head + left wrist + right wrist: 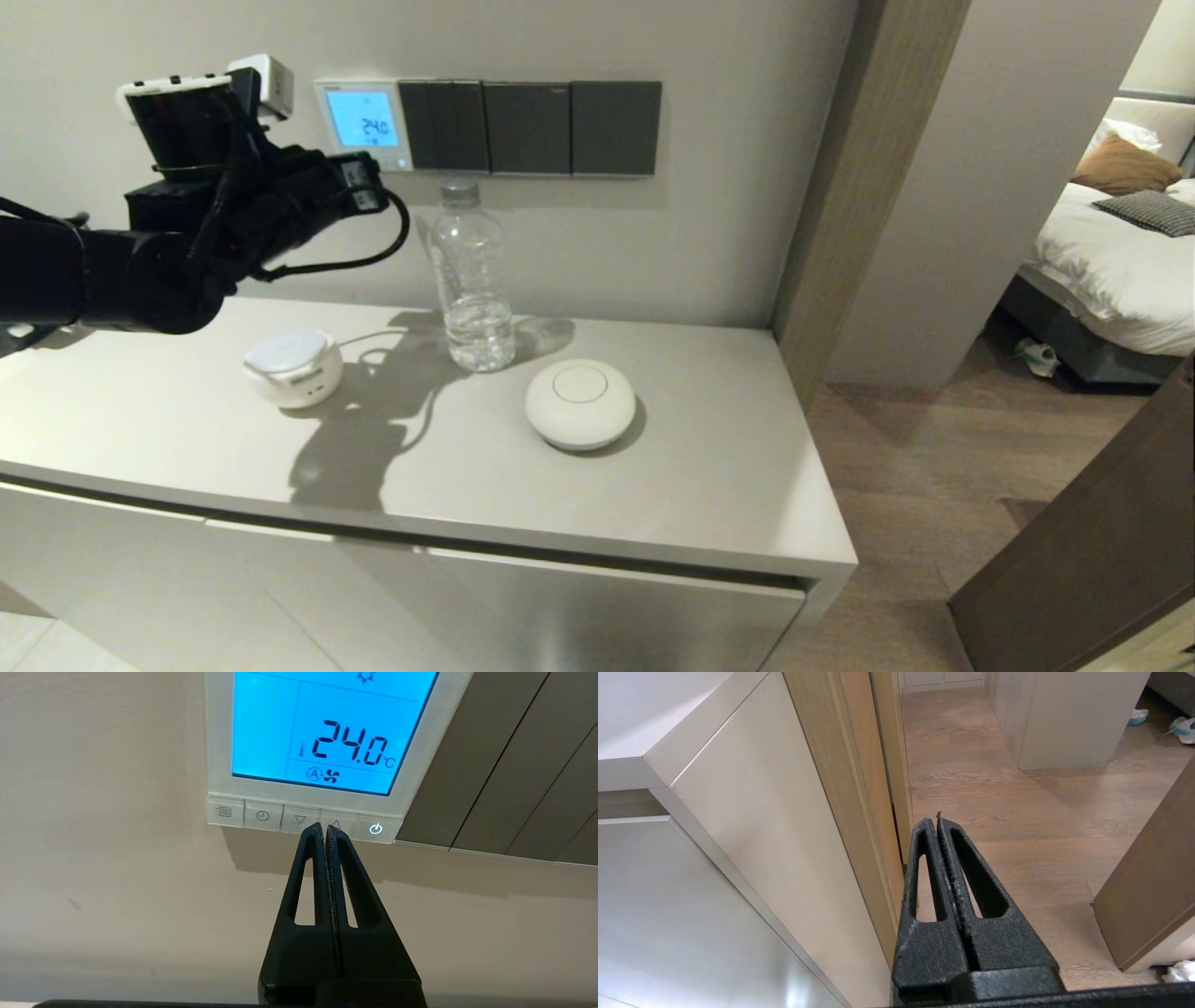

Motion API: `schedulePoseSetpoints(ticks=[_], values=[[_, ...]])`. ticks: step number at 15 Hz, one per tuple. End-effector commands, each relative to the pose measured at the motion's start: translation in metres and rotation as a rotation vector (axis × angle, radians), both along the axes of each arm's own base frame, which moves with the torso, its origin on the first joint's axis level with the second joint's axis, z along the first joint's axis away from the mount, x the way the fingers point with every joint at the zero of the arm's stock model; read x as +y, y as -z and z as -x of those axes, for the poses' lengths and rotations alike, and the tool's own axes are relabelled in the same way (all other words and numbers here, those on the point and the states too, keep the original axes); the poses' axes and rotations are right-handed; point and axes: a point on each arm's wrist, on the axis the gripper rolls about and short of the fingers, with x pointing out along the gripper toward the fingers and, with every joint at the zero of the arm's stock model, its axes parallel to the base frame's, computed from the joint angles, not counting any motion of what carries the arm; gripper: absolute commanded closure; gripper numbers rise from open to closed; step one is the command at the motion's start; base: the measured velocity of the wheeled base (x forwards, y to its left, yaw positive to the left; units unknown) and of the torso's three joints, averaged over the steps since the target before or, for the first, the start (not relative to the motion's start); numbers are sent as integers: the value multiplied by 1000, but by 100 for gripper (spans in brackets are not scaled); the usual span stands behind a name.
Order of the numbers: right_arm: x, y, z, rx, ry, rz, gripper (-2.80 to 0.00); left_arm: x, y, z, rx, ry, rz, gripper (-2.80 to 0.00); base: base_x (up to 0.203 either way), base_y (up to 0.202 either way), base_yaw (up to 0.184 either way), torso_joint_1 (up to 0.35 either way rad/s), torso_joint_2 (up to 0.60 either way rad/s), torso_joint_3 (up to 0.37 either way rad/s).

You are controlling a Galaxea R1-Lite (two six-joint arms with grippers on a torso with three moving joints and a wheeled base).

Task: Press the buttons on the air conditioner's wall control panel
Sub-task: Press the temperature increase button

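Observation:
The white wall control panel (pixel 362 121) hangs on the wall with its screen lit light blue and reading 24.0; it is in the upper middle of the left wrist view (pixel 219 742). A row of pale buttons (pixel 262 815) runs along its bottom edge; the power key (pixel 376 829) glows. My left gripper (pixel 324 827) is shut and empty, its tips over the seam between the down-arrow and up-arrow keys; I cannot tell if they touch. In the head view it (pixel 373 182) is just below the panel. My right gripper (pixel 937 820) is shut, parked low beside the cabinet, out of the head view.
Three dark grey switch plates (pixel 530 128) sit right of the panel. On the cabinet top (pixel 728 485) stand a clear water bottle (pixel 471 280), a white round device with a cable (pixel 292 367) and a white puck (pixel 580 403). A doorway (pixel 1027 327) opens to the right.

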Motion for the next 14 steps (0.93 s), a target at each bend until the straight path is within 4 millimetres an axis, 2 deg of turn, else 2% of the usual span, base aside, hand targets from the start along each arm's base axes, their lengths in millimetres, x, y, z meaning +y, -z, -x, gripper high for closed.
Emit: schedulePoseSetpoints(ticks=[1, 14], values=[[0, 1, 0, 3, 0, 0, 0, -2, 1, -1, 0, 4, 2, 0, 0, 0, 0, 0, 0, 0], [0, 1, 0, 2, 0, 0, 0, -5, 12, -15, 17, 9, -3, 0, 0, 0, 0, 0, 0, 0]])
